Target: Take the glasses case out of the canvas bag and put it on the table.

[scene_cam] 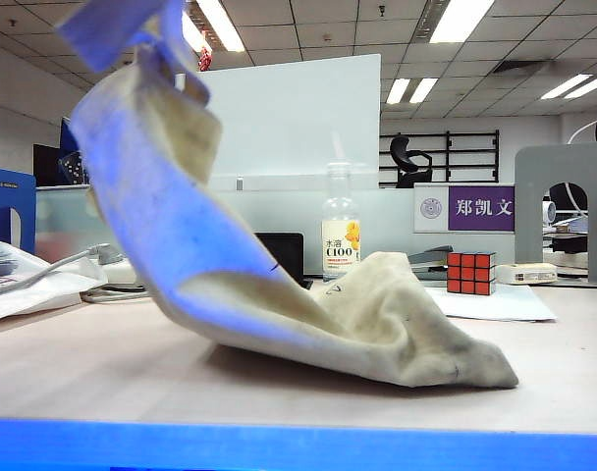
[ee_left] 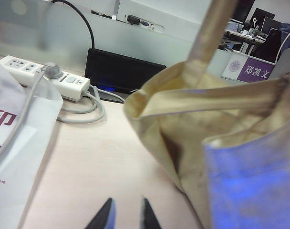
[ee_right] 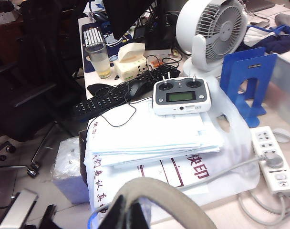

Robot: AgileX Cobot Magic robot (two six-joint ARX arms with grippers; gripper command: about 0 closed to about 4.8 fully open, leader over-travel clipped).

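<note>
Two tools are working: the right tool [ee_right: 130,210] is pinching a strap of the canvas bag [scene_cam: 279,294], lifting one end off the table [scene_cam: 132,373]; the left tool [ee_left: 126,214] is hovering narrowly parted, empty. No glasses case is showing, presumably inside; tipping risks dumping it.

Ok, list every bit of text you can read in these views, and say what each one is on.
"C100", with small Chinese characters above it too small to read: label of the bottle.
"郑凯文": purple name sign on the far partition, beside a round emblem too small to read.
"印": red print on the white plastic bag.
Red print along the paper stack: too blurred to read.
Remote controller screen: unreadable.
</note>
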